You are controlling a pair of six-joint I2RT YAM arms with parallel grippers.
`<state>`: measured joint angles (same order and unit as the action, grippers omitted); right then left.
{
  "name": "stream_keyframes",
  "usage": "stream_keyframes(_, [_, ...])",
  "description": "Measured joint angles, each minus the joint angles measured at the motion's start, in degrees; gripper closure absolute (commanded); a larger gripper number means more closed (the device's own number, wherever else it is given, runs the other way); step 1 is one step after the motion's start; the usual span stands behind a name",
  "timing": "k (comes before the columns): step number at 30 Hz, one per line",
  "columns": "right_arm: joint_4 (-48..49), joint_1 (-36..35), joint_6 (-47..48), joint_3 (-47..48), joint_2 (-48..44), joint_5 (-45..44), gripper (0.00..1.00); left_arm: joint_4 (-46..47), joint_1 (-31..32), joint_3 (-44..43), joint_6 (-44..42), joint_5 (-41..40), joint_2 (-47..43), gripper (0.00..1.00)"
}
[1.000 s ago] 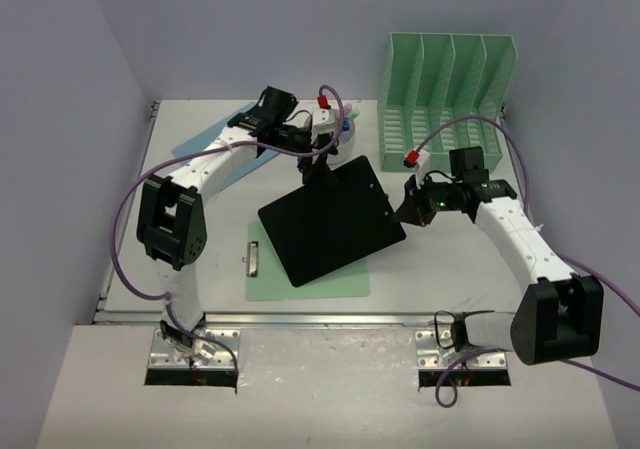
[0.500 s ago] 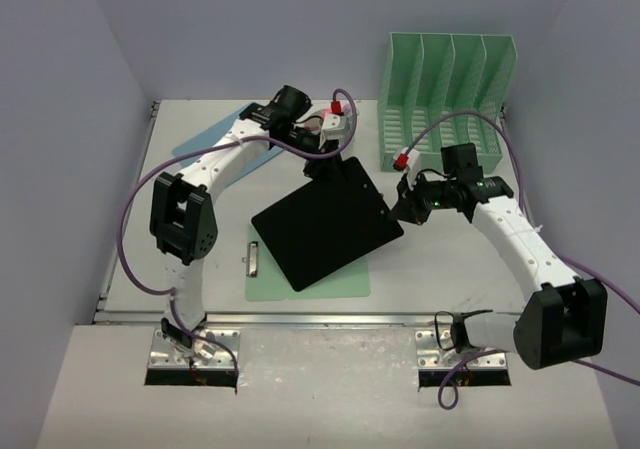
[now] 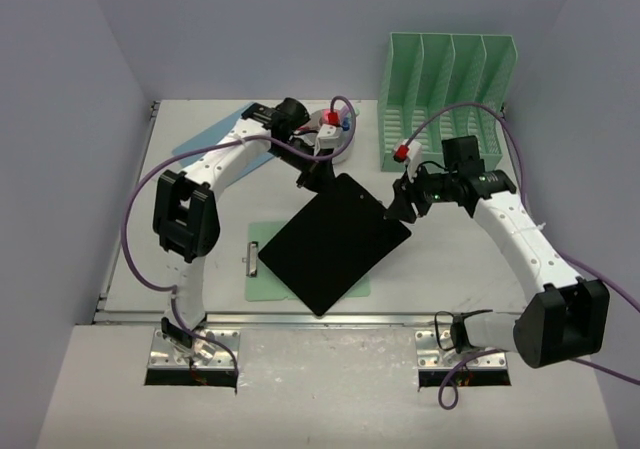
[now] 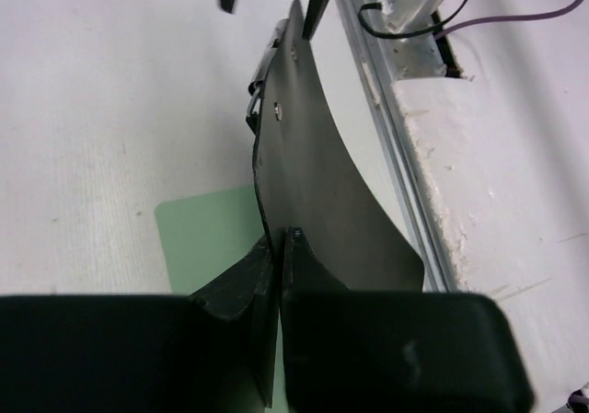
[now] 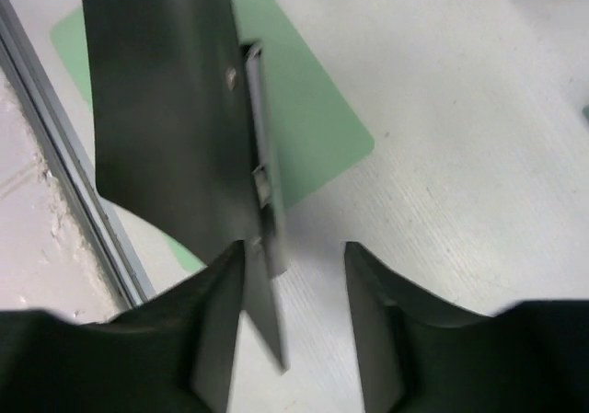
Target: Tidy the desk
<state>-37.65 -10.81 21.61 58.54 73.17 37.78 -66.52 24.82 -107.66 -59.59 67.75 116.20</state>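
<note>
Since a second ago the black board (image 3: 335, 244) has been swinging round and sinking toward the near rail, its low corner now hanging past the green board (image 3: 265, 284). You are working over the desk (image 3: 450, 269), which is filling the floor of the booth between the lavender walls; it is looking flat, hard and smooth, so flat things lying on it are likely hard to pick up by an edge and prone to sliding. The black board is hanging tilted above its middle, off the surface. It is looking thin, stiff and light, with slick faces, and probably heavier at the clip end, so a pinch at one corner is likely letting it pivot. Your left gripper (image 4: 279, 238) is doing just that, its jaws clamping the far corner. Your right gripper (image 5: 294, 252) is standing with jaws apart around the clip edge, the metal clip just beside one finger (image 5: 225, 284), not yet gripping; that rim beside the clip is looking like the firmest hold. Beyond, the rack (image 3: 445, 89) is waiting at the far right, with a dish (image 3: 335, 147) near your left wrist.
</note>
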Motion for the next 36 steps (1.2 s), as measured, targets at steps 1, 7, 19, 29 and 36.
stream_keyframes(1, [0.92, 0.00, -0.76, 0.44, -0.02, 0.59, 0.37, -0.37, -0.11, 0.24, -0.15, 0.87, -0.04, 1.00])
stream_keyframes(7, [4.33, 1.70, -6.19, 0.70, -0.50, 4.72, 0.26, -1.88, -2.95, 4.87, -1.86, 5.49, -1.68, 1.00])
stream_keyframes(19, [17.90, 10.38, -29.57, -10.51, -6.45, 17.66, 0.25, -5.14, -11.17, 6.64, -7.15, 12.02, -5.55, 1.00])
stream_keyframes(29, [38.66, 8.94, -48.06, -17.92, -6.03, 20.22, 0.29, -8.74, -11.19, 6.29, -10.67, 13.90, -5.64, 1.00])
stream_keyframes(36, [46.93, 5.07, -53.62, -17.75, -2.51, 20.59, 0.37, -9.86, -11.19, 5.99, -11.67, 13.99, -5.60, 1.00])
